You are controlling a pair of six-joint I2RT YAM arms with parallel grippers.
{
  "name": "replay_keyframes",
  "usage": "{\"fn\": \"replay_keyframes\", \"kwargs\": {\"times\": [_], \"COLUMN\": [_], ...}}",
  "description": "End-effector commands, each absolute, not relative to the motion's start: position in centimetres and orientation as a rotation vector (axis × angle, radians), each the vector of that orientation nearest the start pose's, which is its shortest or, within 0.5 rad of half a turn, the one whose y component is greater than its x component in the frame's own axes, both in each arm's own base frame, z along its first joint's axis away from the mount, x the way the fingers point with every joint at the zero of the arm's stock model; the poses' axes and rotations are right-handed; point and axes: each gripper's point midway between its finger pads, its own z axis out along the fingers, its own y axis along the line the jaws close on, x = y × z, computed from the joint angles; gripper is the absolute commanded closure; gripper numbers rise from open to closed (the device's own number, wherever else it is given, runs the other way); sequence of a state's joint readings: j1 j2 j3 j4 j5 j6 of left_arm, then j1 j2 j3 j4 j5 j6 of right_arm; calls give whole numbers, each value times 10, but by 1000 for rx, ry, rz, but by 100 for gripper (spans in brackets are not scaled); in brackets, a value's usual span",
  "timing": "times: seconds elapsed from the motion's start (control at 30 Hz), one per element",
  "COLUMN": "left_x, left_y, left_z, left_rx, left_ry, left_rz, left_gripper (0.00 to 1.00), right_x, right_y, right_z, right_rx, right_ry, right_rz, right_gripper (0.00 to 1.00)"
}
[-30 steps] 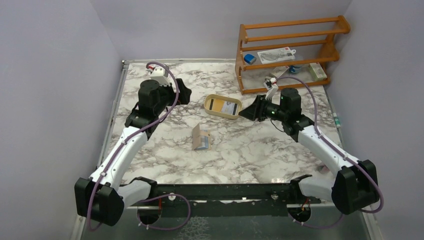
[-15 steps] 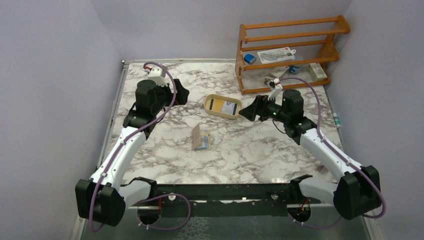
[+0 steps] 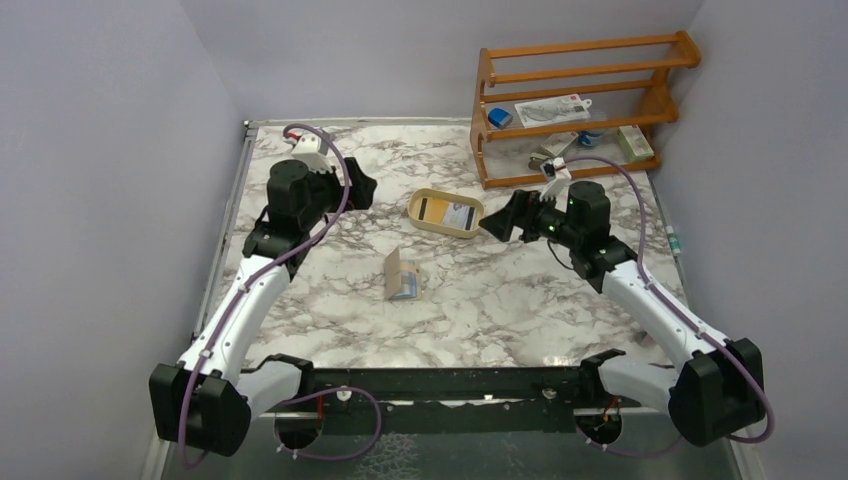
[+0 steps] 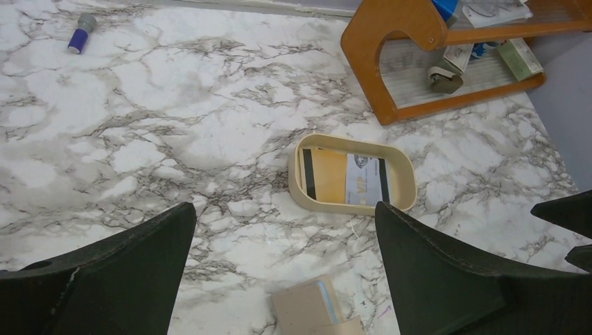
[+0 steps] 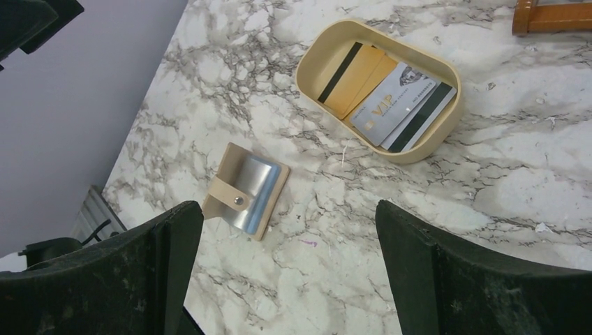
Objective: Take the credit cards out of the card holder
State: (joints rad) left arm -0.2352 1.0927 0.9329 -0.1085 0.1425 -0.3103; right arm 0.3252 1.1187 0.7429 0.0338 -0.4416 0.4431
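The card holder [image 3: 402, 276] lies on the marble between the arms, tan with a snap tab and a shiny metal face [image 5: 248, 190]. A pale blue card edge [image 4: 322, 293] shows in it. Several credit cards [image 3: 450, 214], orange ones [image 5: 356, 78] and whitish ones [image 5: 393, 105], lie in the oval tan tray [image 3: 416, 212]. My right gripper [image 3: 497, 222] hovers just right of the tray, open and holding nothing [image 5: 287, 208]. My left gripper [image 3: 360, 186] hangs open and apart at the far left, also with nothing in it [image 4: 285, 209].
A wooden rack [image 3: 580, 100] with small items stands at the back right, close behind the right arm. A small blue-capped object [image 4: 78, 35] lies near the table's far edge. Lilac walls close in both sides.
My right gripper's jaws have opened wide beside the tray, and that arm has drawn back slightly to the right. The left arm has drifted a little left.
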Motion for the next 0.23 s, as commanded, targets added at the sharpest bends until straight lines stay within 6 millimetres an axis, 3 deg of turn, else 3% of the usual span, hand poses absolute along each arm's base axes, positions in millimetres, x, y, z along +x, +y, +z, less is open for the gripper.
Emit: {"fn": "replay_keyframes", "kwargs": {"times": [0.0,0.2], "left_x": [351,350], "left_y": [-122,-120], "left_z": [267,269], "left_rx": [50,41], "left_ry": [1858,1856], "left_rz": [-516,-515], "left_gripper": [1,1], "right_x": [310,307], "right_y": [195,196], "right_z": [206,206], "right_rx": [-182,-196], "right_ry": [1981,1988], "right_rz": [898,911], "right_gripper": [0,0]}}
